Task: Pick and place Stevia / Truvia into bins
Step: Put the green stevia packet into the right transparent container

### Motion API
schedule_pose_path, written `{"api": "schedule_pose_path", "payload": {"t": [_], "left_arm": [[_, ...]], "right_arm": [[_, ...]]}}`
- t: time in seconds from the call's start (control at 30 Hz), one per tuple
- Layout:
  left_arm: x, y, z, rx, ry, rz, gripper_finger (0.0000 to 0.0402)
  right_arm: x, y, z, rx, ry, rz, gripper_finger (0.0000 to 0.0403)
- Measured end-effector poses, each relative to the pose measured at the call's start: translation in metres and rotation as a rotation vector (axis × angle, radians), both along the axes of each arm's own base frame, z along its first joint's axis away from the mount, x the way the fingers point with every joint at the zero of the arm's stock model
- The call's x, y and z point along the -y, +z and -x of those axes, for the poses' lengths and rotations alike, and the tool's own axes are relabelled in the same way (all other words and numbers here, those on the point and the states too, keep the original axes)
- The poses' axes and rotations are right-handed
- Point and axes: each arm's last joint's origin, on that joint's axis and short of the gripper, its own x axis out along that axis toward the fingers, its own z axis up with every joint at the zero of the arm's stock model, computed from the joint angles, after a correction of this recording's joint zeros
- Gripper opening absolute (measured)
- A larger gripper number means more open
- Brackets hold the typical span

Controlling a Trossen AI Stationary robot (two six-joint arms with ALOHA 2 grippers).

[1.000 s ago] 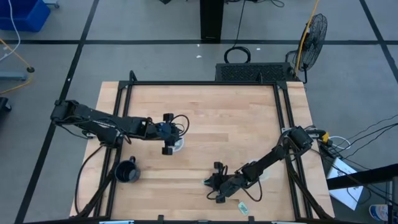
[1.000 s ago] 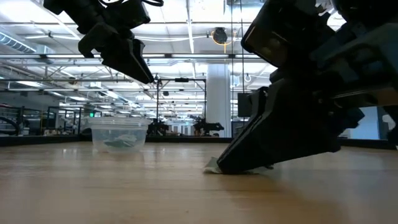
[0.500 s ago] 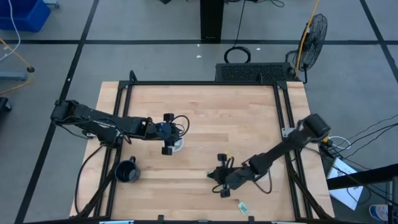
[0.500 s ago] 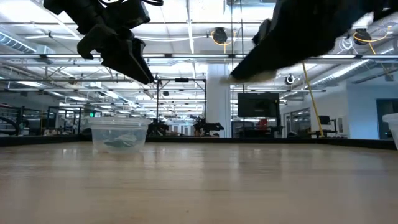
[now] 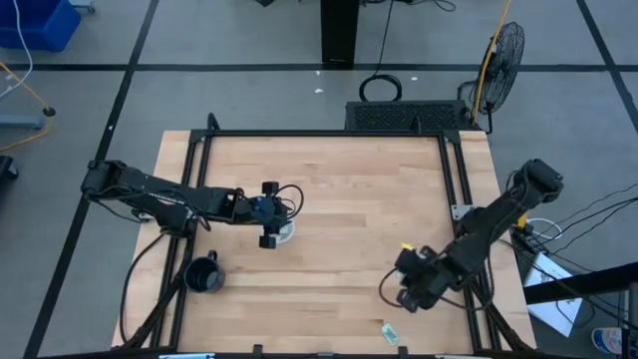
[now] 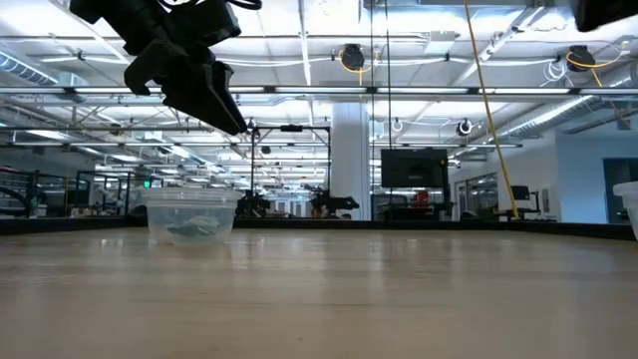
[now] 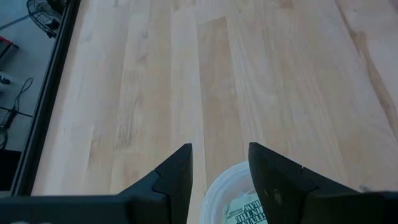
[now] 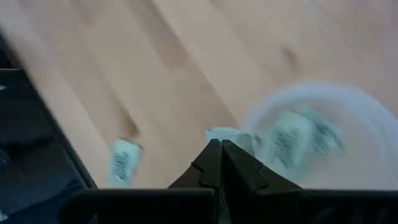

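My left gripper (image 5: pixel 269 227) hangs open just above the left clear cup (image 6: pixel 189 214), which stands on its base with a green-and-white sachet (image 7: pixel 245 202) inside. In the left wrist view the cup's rim (image 7: pixel 214 186) shows between the fingers. My right gripper (image 5: pixel 412 287) is near the table's right edge, shut on a sachet. In the right wrist view it hovers beside the right clear cup (image 8: pixel 354 118), which holds sachets (image 8: pixel 292 140). A loose sachet (image 5: pixel 391 333) lies flat near the table's near edge. My right gripper pinches a green-and-white sachet by one end (image 8: pixel 227 134) between the ends of its two shut fingers (image 8: pixel 211 155), coming from above. The sachet is lifted clear of the table, its free part sticking out beyond the fingertips toward the right cup.
A black mug (image 5: pixel 204 276) stands by the table's near left corner. The right cup's wall (image 6: pixel 630 209) shows at the edge of the low view. Bare wood lies across the middle and far half of the table. A black frame rail runs along the right edge.
My right gripper has risen from the table near its near edge, carrying a sachet, and swung toward the right edge to a spot by the right cup. It has left the low view's middle. The left arm has kept still.
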Motion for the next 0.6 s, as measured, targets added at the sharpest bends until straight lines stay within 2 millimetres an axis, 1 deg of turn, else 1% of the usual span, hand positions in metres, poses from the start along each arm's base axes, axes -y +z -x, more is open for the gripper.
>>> {"api": "schedule_pose_path", "payload": {"t": [0.17,0.3,0.4,0.6], "left_arm": [[0.0,0.0,0.0,0.001,0.002,0.002,0.0163],[0.0,0.0,0.0,0.001,0.002,0.002,0.0163],[0.0,0.0,0.0,0.001,0.004,0.004,0.0163],[0.0,0.0,0.0,0.009,0.005,0.006,0.0163]], "right_arm": [[0.002,-0.002,0.021,-0.13,-0.088,0.057,0.0],[0.008,-0.005,0.028,-0.2,-0.147,0.122,0.0],[0.011,-0.014,0.03,-0.208,-0.174,0.126,0.0],[0.017,-0.039,0.033,-0.2,-0.186,0.114,0.0001]]}}
